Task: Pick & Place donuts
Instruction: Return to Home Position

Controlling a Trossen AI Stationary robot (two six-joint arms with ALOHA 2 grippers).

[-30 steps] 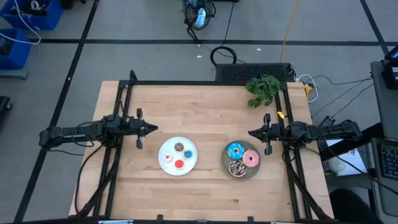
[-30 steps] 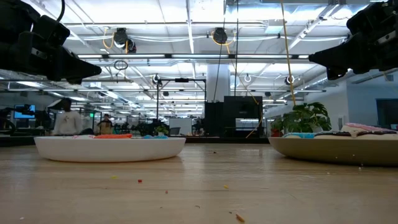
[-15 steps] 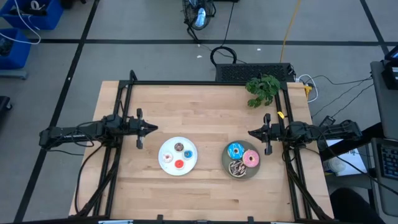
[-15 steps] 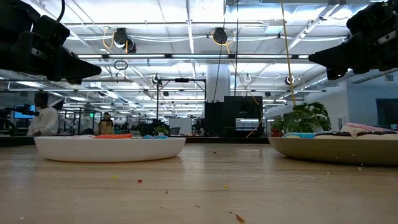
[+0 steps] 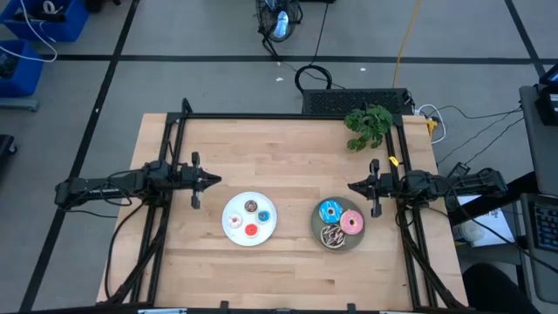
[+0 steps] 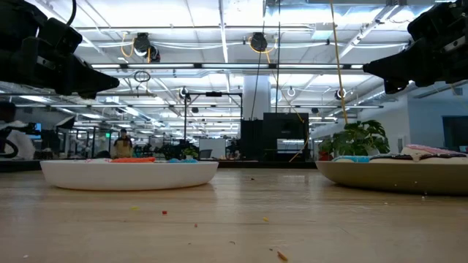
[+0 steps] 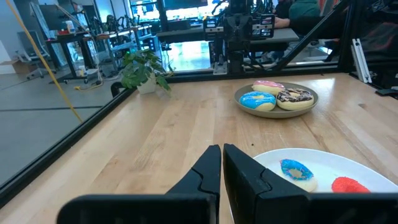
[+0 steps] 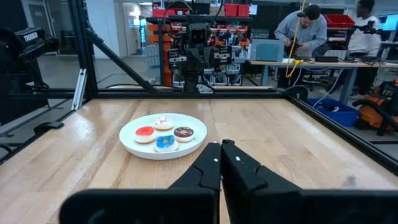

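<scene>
A white plate (image 5: pixel 237 205) sits left of the table's middle. On it lie tiny donuts: brown (image 5: pixel 251 207), red (image 5: pixel 251 230), blue (image 5: pixel 263 216) and a pale sprinkled one (image 8: pixel 163 122). To its right a grey plate (image 5: pixel 319 228) bears larger donuts: blue (image 5: pixel 330 210), pink (image 5: pixel 351 222) and dark brown with drizzle (image 5: pixel 332 235). My left gripper (image 5: pixel 216 180) hovers shut at the left edge, level, pointing toward the right edge. My right gripper (image 5: pixel 351 186) hovers shut at the right edge, facing it. Both fingertip pairs, left (image 7: pixel 221 149) and right (image 8: pixel 220 144), hold nothing.
A small potted plant (image 5: pixel 368 125) stands at the table's far right corner. Black frame rails (image 5: pixel 261 116) run along the far, left and right edges. Bare wood lies between the plates, toward the far edge and along the near edge (image 5: pixel 279 279).
Both arms, the plates and the donuts have kept still. In the low view a person in the room far behind the table has walked toward the picture's left.
</scene>
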